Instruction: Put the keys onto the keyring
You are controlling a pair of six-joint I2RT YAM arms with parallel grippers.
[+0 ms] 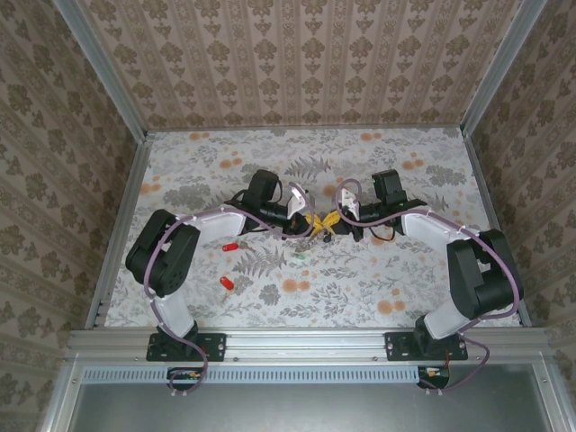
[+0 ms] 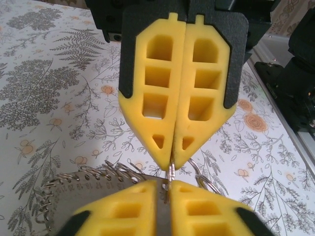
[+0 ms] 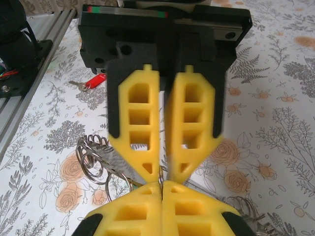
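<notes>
Left gripper [image 2: 170,191] and right gripper [image 2: 173,164] meet tip to tip, the right clenched on the thin metal keyring [image 2: 170,175], the left still slightly open; a red key [image 1: 230,246] lies well apart on the table [image 1: 387,270].

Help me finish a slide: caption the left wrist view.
Left end effector and right end effector meet tip to tip on a keyring loop above the floral table.
</notes>
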